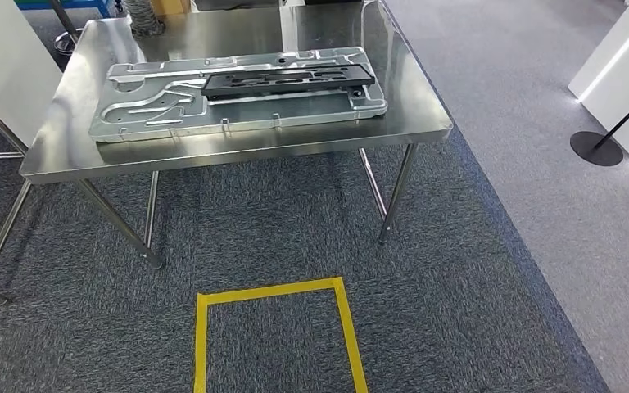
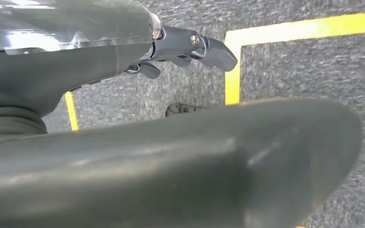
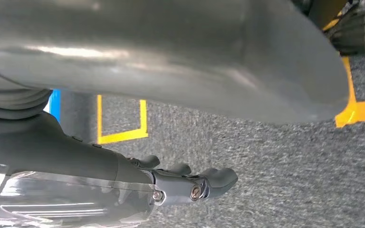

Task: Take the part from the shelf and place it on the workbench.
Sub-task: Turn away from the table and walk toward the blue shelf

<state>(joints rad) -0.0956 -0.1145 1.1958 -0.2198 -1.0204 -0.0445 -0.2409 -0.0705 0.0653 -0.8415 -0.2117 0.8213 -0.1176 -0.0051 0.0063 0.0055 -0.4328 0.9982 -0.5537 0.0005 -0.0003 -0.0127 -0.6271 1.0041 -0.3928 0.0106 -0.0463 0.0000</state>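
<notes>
part (image 1: 288, 81) on workbench (image 1: 409, 123)

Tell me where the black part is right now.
In the head view, the black part lies on the large silver metal panel atop the steel workbench, toward the panel's far right.

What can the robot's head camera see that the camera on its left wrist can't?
Head view: a steel workbench holding a large stamped metal panel with a black part lying on top, plus a black stanchion base on lighter floor. Left wrist view: the robot's left hand, holding nothing, fingers pointing out over the floor. Both show grey carpet marked with yellow tape.
</notes>
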